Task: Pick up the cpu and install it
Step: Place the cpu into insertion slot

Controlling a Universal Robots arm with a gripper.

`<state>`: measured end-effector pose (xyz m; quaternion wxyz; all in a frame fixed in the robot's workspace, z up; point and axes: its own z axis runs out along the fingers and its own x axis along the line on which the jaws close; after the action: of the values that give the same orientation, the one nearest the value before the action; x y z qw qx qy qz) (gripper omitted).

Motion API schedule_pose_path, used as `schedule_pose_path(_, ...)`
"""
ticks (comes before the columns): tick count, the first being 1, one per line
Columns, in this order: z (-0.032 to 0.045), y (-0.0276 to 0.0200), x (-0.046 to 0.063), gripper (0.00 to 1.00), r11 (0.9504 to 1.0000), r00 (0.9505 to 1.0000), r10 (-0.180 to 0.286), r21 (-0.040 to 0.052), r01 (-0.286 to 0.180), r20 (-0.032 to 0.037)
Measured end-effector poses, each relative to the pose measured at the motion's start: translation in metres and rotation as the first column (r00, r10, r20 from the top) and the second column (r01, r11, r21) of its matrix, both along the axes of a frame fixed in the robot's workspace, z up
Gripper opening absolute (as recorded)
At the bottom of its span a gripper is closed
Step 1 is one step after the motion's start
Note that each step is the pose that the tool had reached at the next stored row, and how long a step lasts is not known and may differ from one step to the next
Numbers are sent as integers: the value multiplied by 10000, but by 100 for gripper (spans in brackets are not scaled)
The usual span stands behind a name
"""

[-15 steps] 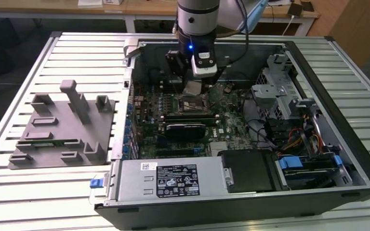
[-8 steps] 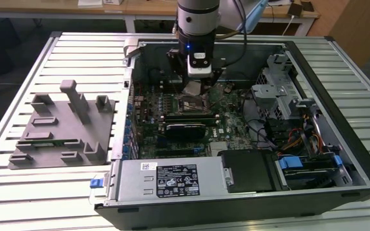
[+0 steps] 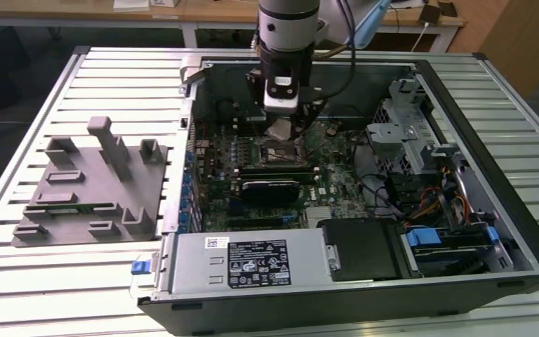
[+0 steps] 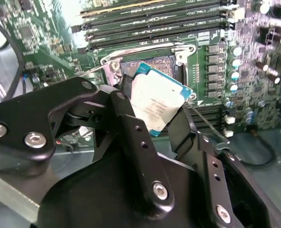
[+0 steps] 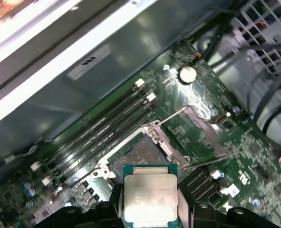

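Gripper was clamped on the cpu; in the second wrist view its two black fingers pressed on opposite edges of the chip, whose silver-white top faced the camera; the cpu hung over the open socket, apart from it and not yet seated. In the first wrist view the cpu showed its green rim and metal top, with the socket's bare contact field just beyond it; the socket's metal frame lay folded open to one side; dark memory slots ran alongside.

On the exterior view's clock face, the arm came down from twelve o'clock into the open case; the gripper hovered just at twelve o'clock of the socket, near the middle of the motherboard; a black block lay at six o'clock of the socket; the power supply sat along the case's six o'clock edge; the drive cage stood at three o'clock; the grey holder lay on the table at nine o'clock of the case, well apart from the gripper.
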<state>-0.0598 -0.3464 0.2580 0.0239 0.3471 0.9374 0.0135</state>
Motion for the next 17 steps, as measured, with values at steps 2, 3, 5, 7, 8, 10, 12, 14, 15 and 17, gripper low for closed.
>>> schedule_pose_path(2, -1, 0, 0, 54, 9993, 9993, -370, 0, 370, 0)
schedule_pose_path(3, -2, 0, 0, 54, 9985, 9985, -550, 0, 550, 0)
schedule_pose_path(5, -3, 0, 0, 54, 9958, 9958, -914, 0, 914, 0)
schedule_pose_path(7, -5, 0, 0, 54, 9919, 9919, -1272, -1, 1272, 0)
schedule_pose_path(8, -6, 0, 0, 54, 9895, 9895, -1449, -1, 1449, 0)
schedule_pose_path(10, -8, 0, 0, 54, 9831, 9831, -1831, -2, 1831, -1)
schedule_pose_path(12, -10, 0, 0, 54, 9755, 9755, -2200, -1, 2200, 0)
schedule_pose_path(14, -13, 0, 0, 54, 9670, 9670, -2549, -1, 2549, 0)
schedule_pose_path(15, -14, 0, 0, 54, 9622, 9622, -2722, -1, 2722, 0)
schedule_pose_path(17, -16, 0, 0, 54, 9518, 9518, -3067, -1, 3067, -1)
